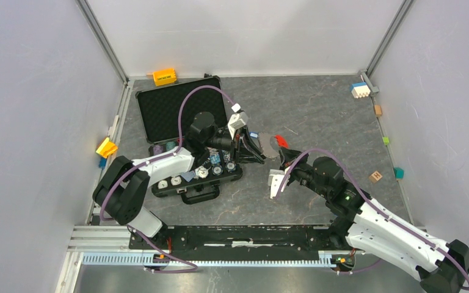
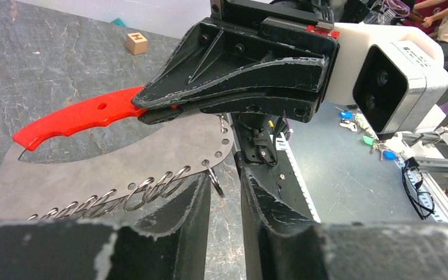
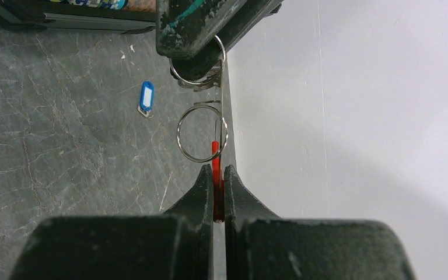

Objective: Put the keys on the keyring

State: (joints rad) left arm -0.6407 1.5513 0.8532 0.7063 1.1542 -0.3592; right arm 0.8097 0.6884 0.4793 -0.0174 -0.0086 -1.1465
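Observation:
The keyring is a flat grey plate [image 2: 122,154] with a red strip [image 2: 76,119] as a handle and silvery rings [image 2: 151,189] along its edge. My right gripper [image 3: 216,172] is shut on the red strip [image 3: 214,157] and holds the plate on edge above the table. The left gripper [image 2: 224,184] has its jaws apart at the plate's corner. The end ring [image 2: 214,178] hangs between them, beside the left finger [image 2: 175,227]. In the right wrist view a ring [image 3: 202,131] hangs below the left gripper's fingers [image 3: 195,29]. A small key with a blue head [image 3: 146,98] lies on the table.
An open black case [image 1: 180,110] lies at the back left, with a black tray of chips [image 1: 198,177] in front of it. Coloured blocks [image 1: 165,76] line the walls, and a wooden cube [image 1: 375,176] sits to the right. The two grippers [image 1: 272,152] meet mid-table.

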